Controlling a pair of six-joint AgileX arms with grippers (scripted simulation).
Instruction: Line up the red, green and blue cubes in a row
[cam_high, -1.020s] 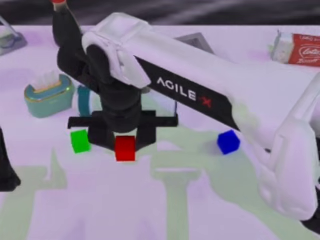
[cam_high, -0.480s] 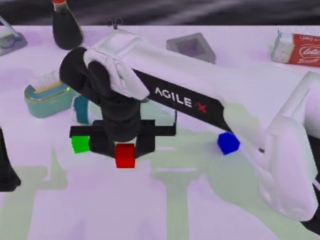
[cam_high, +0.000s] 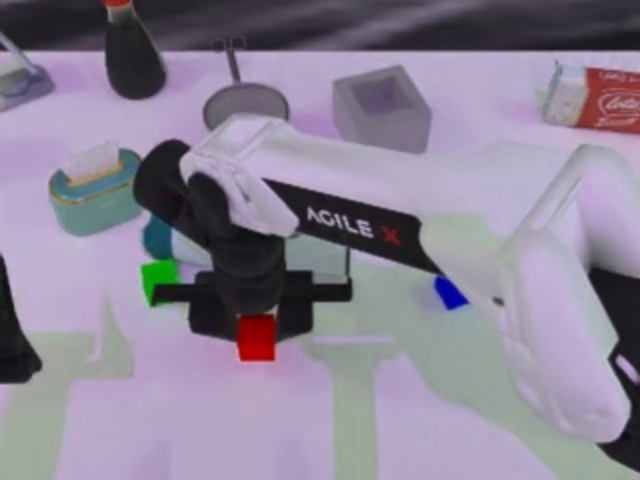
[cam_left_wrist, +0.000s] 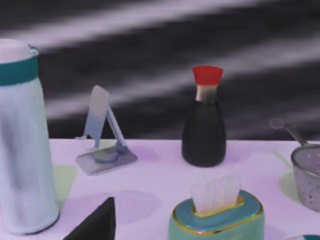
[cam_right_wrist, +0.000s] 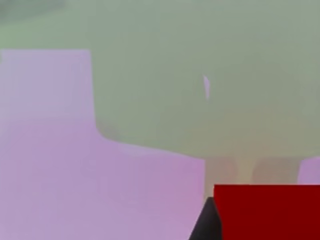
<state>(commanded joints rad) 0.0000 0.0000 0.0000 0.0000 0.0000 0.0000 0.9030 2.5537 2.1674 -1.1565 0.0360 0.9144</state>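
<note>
Right pincer (cam_high: 256, 336) clenched on red cube (cam_high: 256, 338), held over the desk (cam_high: 480, 120) left of centre, green cube (cam_high: 157, 278) just to its left, blue cube (cam_high: 449, 292) well to the right half under the arm, left arm parked at left edge.

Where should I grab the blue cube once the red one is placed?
Grip the blue cube across two opposite flat side faces, coming straight down from above. It sits on the table half hidden under the right arm, and its near side looks free. The right gripper holds the red cube.
</note>
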